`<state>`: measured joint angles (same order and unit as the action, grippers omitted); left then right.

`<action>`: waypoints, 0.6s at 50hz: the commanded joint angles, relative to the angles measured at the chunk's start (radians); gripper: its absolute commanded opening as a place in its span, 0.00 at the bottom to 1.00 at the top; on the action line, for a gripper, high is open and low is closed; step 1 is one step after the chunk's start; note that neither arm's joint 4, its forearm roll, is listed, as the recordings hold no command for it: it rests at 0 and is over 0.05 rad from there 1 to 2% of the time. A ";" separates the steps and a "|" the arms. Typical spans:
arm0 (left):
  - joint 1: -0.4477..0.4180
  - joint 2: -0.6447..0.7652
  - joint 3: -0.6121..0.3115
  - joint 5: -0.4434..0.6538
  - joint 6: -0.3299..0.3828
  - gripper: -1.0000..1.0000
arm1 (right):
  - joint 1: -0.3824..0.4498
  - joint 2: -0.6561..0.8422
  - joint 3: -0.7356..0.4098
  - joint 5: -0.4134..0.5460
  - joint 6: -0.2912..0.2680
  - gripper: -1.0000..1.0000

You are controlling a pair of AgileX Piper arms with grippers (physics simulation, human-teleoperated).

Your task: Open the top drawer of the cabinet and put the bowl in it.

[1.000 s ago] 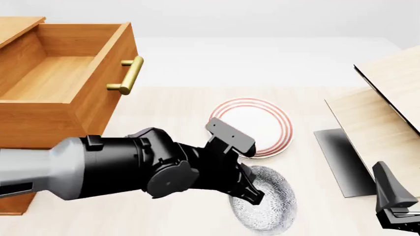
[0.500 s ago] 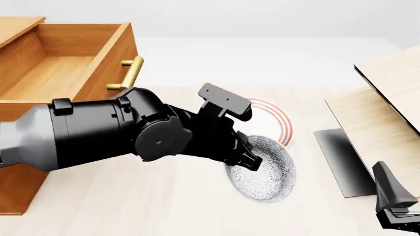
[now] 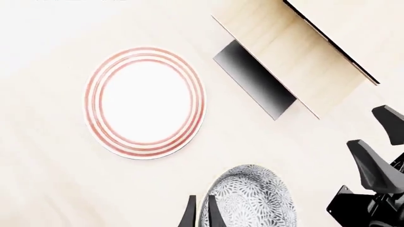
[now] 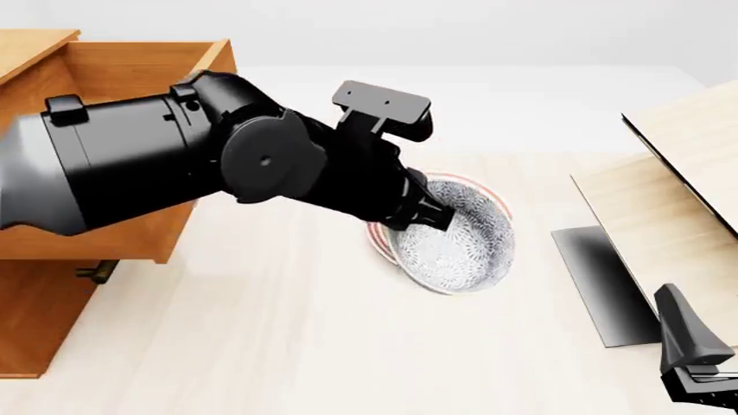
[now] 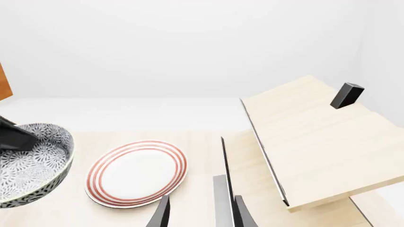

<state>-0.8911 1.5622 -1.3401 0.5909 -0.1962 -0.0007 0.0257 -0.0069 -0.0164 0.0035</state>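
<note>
A large black robot arm reaches in from the left, its left hand [image 4: 424, 210] pinched shut on the rim of the bowl [image 4: 459, 243], a small deep bowl, white with a dense dark speckled pattern. The bowl hangs tilted in the air, clear of the pale wooden surface [image 4: 289, 346], beside a flat white plate [image 3: 145, 101] with red rings. In the left wrist view the two thin fingers [image 3: 215, 215] straddle the rim with almost no gap between them.

The top drawer [image 4: 110, 95] of the orange-brown cabinet [image 4: 41, 311] stands pulled open at the far left, a deep wooden box, partly hidden behind the arm. The bowl is well apart from it and not yet over its opening.

The right hand [image 5: 200, 213] rests low at the right edge of the surface, its fingers slightly parted and holding nothing, beside pale light-wood panels [image 4: 675, 190].

The likely risks: the grip is on one edge only, so the tilted bowl may swing or slip and fall onto the surface below. On the way across, the bulky arm or the bowl may strike the drawer's front wall if carried too low, and releasing from a tilt may leave the bowl landing on its side.
</note>
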 commanded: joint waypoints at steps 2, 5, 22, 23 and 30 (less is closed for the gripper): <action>0.031 0.008 -0.090 0.070 0.003 0.00 | 0.000 -0.006 0.001 0.004 -0.001 1.00; 0.037 0.013 -0.103 0.081 0.004 0.00 | 0.000 -0.006 0.001 0.004 -0.001 1.00; 0.111 0.008 -0.171 0.138 -0.010 0.00 | 0.000 -0.006 0.001 0.004 -0.001 1.00; 0.115 0.012 -0.180 0.146 -0.008 0.00 | 0.000 -0.006 0.001 0.004 -0.001 1.00; 0.132 0.028 -0.244 0.181 -0.010 0.00 | 0.000 -0.006 0.001 0.004 -0.001 1.00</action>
<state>-0.7878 1.5815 -1.5094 0.7279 -0.2085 -0.0007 0.0257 -0.0069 -0.0164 0.0035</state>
